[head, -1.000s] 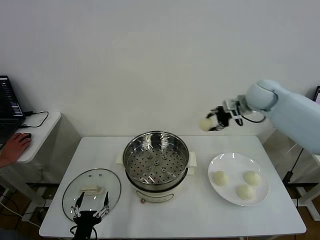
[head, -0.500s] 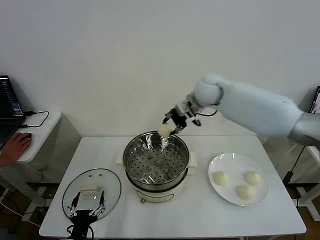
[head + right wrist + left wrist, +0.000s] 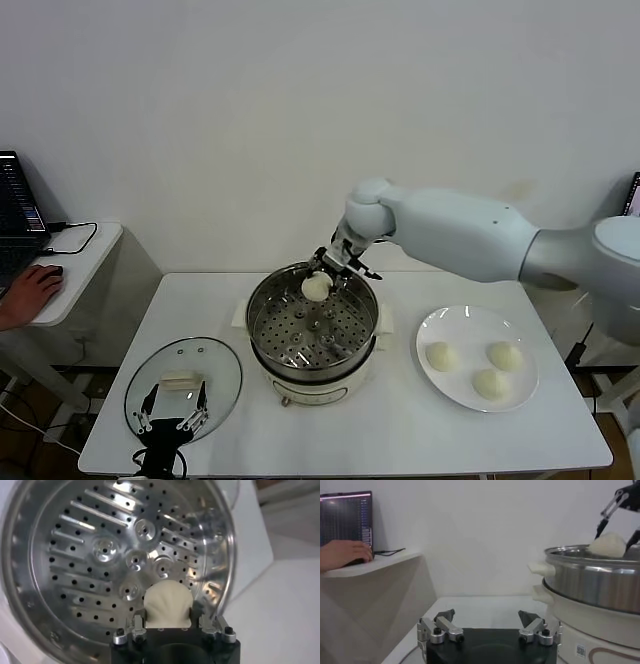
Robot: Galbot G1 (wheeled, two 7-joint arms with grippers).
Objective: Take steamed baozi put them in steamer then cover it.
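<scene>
Since a second ago my right arm has swung in from above the plate side to the steamer, carrying one baozi with it, and it now reaches low over the far rim.

On the white table (image 3: pixel 410 440) the steamer (image 3: pixel 312 330) sits at the centre, its perforated tray (image 3: pixel 100 555) bare and shiny on the cream-white base (image 3: pixel 300 388). To its right lies a flat white plate (image 3: pixel 455 385) with three steamed baozi (image 3: pixel 492 382) on it, close together but apart from one another. To the steamer's left, near the front edge, the cover (image 3: pixel 182 385) lies flat on the table, its cream handle (image 3: pixel 180 380) facing up.

My right end effector (image 3: pixel 330 270) hangs just inside the steamer's far rim, clenched on the fourth bun (image 3: pixel 317 286). In the right wrist view I see that bun (image 3: pixel 167 605) pinched between the two fingers (image 3: pixel 137 622), above the tray's holes; I cannot tell whether it touches the tray. From the left wrist view the same bun (image 3: pixel 607 545) shows just over the steel rim.

My left end effector (image 3: pixel 172 420) waits at the front left corner, over the near edge of the cover, fingers (image 3: pixel 440 630) spread wide and grasping nothing.

At the far left, a person's hand (image 3: pixel 25 295) rests on a side desk (image 3: pixel 85 265) beside a laptop (image 3: pixel 18 205).
</scene>
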